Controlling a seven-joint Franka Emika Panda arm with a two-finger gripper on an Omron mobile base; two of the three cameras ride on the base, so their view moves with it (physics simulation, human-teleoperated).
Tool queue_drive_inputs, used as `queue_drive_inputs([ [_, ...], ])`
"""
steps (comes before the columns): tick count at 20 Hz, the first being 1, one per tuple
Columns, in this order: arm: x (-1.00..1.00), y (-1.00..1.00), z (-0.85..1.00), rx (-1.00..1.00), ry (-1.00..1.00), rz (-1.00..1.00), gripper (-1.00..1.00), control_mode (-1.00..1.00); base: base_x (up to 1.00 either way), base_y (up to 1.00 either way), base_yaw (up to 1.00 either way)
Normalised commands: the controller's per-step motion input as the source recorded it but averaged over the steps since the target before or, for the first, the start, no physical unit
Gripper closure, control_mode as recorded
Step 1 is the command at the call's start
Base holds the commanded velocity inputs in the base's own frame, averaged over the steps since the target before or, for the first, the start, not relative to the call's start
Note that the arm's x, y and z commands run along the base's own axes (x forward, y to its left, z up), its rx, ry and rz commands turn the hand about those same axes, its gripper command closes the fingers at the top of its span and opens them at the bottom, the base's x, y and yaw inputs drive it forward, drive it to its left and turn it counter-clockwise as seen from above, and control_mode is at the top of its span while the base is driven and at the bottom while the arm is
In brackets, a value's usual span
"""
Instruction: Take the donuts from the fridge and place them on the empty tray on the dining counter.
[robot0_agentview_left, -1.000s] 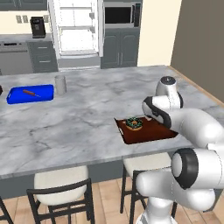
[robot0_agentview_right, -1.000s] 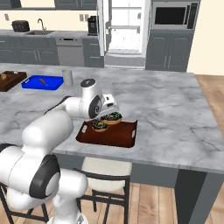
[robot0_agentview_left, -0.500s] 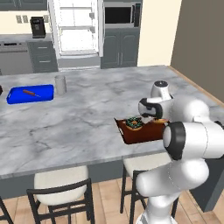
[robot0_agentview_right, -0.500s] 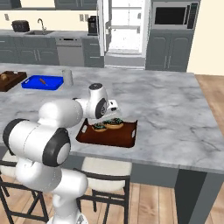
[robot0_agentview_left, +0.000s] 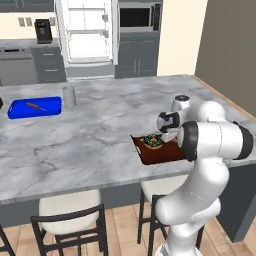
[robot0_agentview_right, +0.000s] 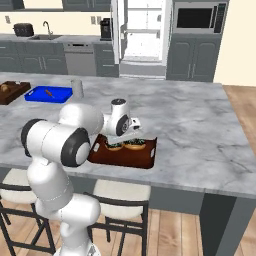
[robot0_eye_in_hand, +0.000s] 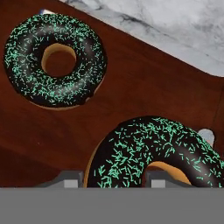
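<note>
no readable text, no labels, no brands, no numbers, no signs on anything

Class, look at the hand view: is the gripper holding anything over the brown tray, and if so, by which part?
Yes, a donut, by one side of its ring. The near donut is held in the gripper just above the tray.

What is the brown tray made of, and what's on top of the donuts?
The tray looks like smooth, dark reddish-brown wood or plastic; no clear grain shows. The donuts have tan dough rings topped with glossy dark chocolate-looking icing and green sprinkles.
</note>
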Motion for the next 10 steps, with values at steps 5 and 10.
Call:
queue_drive_inputs([
  [5, 0.31, -0.05, -0.54, 0.0, 0.0, 0.0, 1.0, -1.0, 0.0, 0.0, 0.0],
  [10, 0.3, -0.11, -0.44, 0.0, 0.0, 0.0, 1.0, -1.0, 0.0, 0.0, 0.0],
])
